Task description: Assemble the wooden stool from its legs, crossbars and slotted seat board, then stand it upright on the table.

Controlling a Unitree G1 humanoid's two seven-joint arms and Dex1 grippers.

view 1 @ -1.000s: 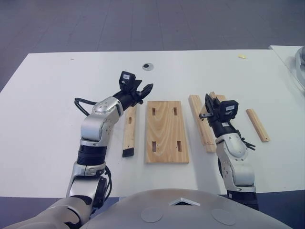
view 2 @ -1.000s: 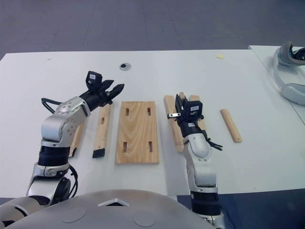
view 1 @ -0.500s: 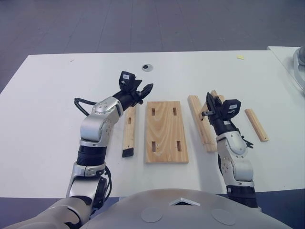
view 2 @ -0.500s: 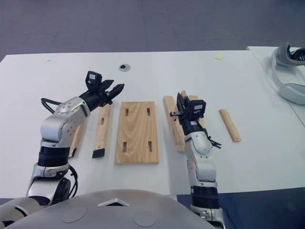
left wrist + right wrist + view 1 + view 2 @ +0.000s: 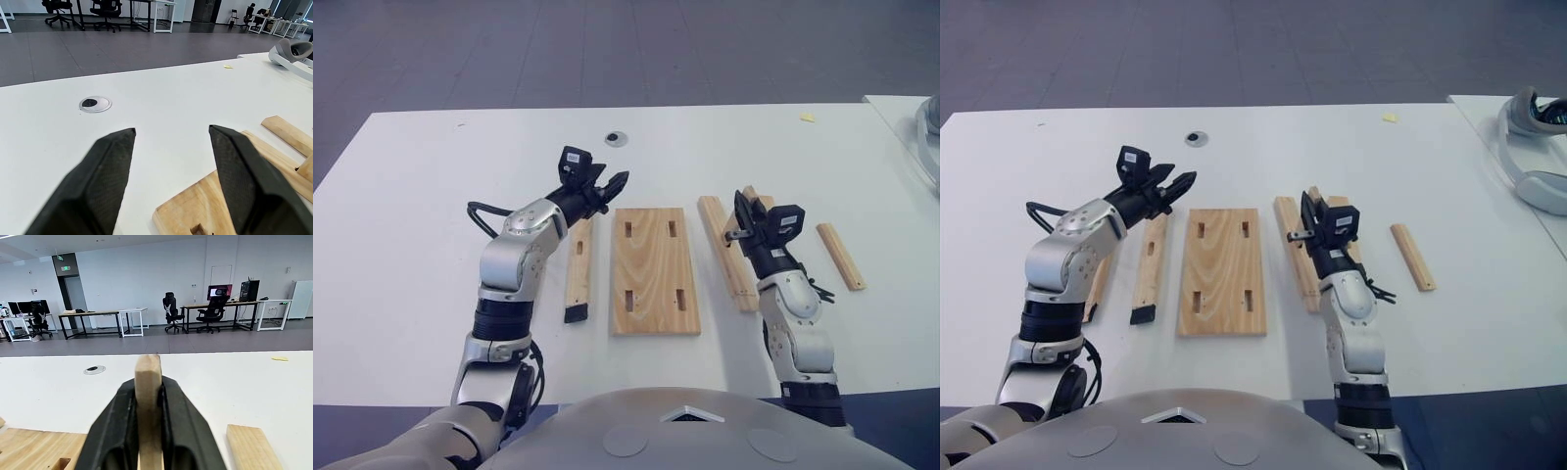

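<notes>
White table (image 5: 431,196), flat rectangular slotted seat board (image 5: 654,269)

The left forearm covers most of a short pale wooden leg (image 5: 1095,289) lying on the table. The far end of the long slotted wooden leg with a black foot (image 5: 577,272) runs under the left gripper (image 5: 612,179). The right gripper (image 5: 148,384) and its wrist hide part of the pale wooden bars (image 5: 764,202) below, so their count is unclear. The thin wooden strip (image 5: 148,364) clamped between its fingers is cut off at the picture's edge. The small yellow scrap (image 5: 808,117) is too small to identify; the grey-white headset (image 5: 1535,147) runs off the edge
</notes>
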